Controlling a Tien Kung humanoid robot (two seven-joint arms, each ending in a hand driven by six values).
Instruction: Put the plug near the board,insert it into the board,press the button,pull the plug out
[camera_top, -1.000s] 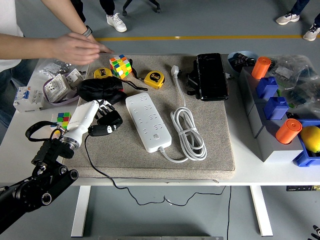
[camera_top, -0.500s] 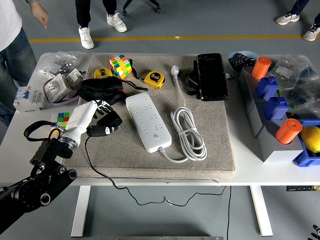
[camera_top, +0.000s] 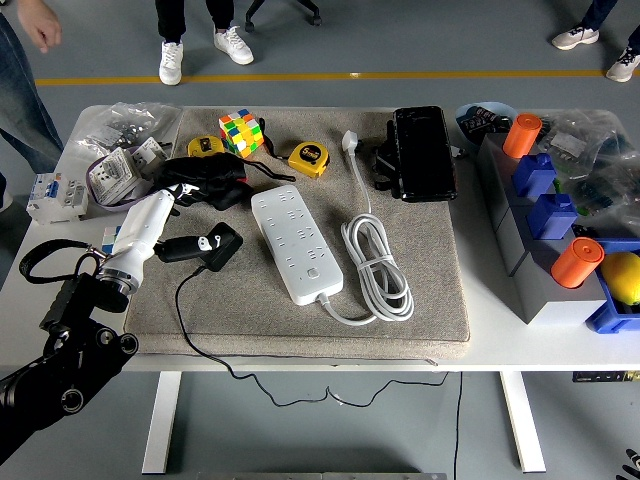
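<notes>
Left hand (camera_top: 160, 212) beside black plug (camera_top: 205, 247), near board (camera_top: 295, 243)

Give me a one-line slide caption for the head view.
Left hand is down at the black plug, which lies beside the white power strip on the grey mat.

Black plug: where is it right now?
In the head view the black plug lies on the left part of the grey mat, just left of the white power strip and below the black pouch.
</notes>
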